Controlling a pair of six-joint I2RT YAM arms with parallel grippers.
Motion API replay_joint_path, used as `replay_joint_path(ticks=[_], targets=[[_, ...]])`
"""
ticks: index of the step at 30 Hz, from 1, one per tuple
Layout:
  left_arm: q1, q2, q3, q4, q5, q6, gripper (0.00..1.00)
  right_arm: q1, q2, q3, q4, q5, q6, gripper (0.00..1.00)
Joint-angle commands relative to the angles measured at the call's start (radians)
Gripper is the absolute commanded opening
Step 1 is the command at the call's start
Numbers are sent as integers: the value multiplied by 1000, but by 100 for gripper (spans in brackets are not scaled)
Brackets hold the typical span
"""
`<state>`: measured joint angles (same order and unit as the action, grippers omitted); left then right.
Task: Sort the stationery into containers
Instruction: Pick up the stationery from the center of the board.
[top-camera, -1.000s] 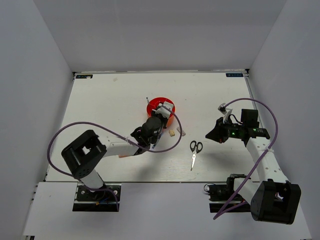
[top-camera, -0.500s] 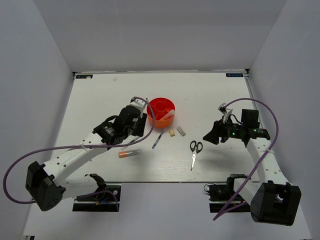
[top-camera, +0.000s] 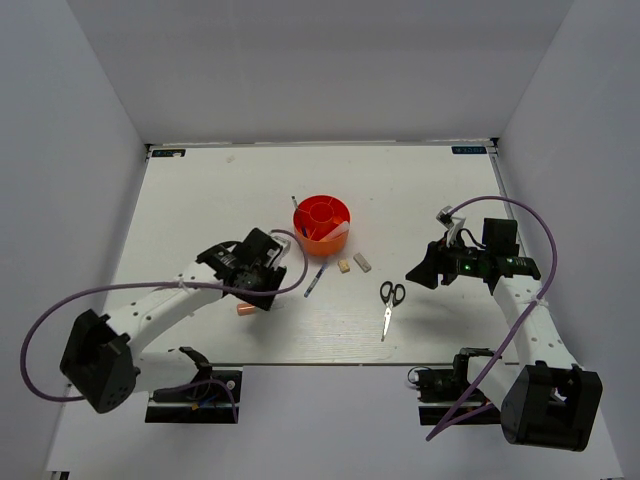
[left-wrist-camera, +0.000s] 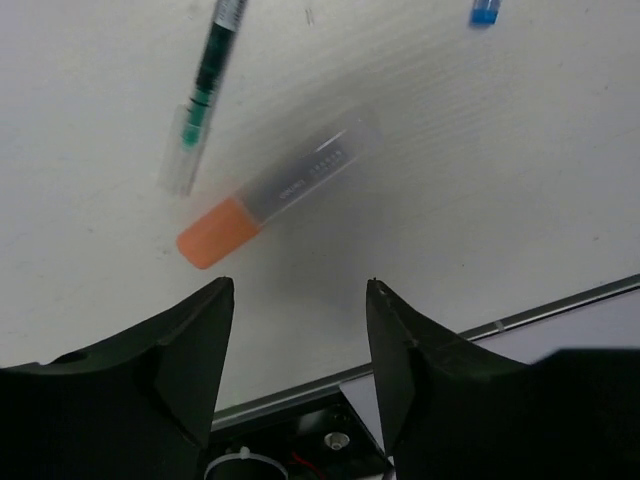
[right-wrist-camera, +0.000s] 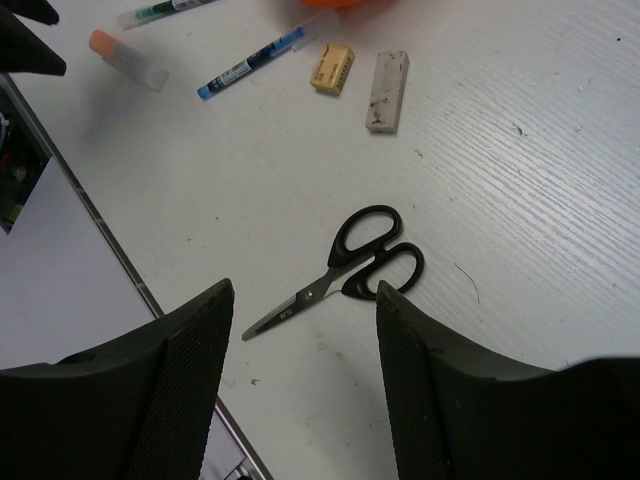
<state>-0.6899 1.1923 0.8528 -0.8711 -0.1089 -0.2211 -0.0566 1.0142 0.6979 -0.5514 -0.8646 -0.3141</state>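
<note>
**Left tool lines up on the marker**

Top view: the left tool (top-camera: 256, 296) hangs over the orange-capped marker (top-camera: 243, 311), which lies on the surface lower left of the organizer (top-camera: 322, 218). It's far the nearer tool.

Left wrist: jaws spread wide, nothing held. The marker sits just ahead of the gap, lying diagonally, cap at lower left.

Right wrist: the right tool (right-wrist-camera: 305, 290), also wide and empty, hovers above the scissors (right-wrist-camera: 350, 265).

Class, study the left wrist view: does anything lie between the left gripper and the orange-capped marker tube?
Nothing visible does. The left gripper is open and faces the marker tube directly; the green pen lies off to one side, beyond the tube.
</note>
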Motion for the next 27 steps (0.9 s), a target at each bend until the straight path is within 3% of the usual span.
replay_joint_path(ticks=[1, 5, 11, 23, 26, 27], targets=[[3, 67, 54, -42, 107, 113, 67, 1, 0, 20, -1, -19, -2, 62], [-26, 214, 107, -48, 114, 253, 71, 0, -2, 22, 1, -19, -2, 62], [-43, 320, 158, 1, 78, 348, 69, -2, -5, 20, -2, -22, -3, 62], [-46, 480, 158, 75, 71, 434, 65, -2, -6, 22, -8, -31, -8, 62], [-45, 510, 157, 81, 77, 448, 60, 0, -6, 23, -7, -28, -14, 62], [-46, 516, 155, 84, 80, 453, 53, 0, -11, 22, -8, -30, -10, 62]])
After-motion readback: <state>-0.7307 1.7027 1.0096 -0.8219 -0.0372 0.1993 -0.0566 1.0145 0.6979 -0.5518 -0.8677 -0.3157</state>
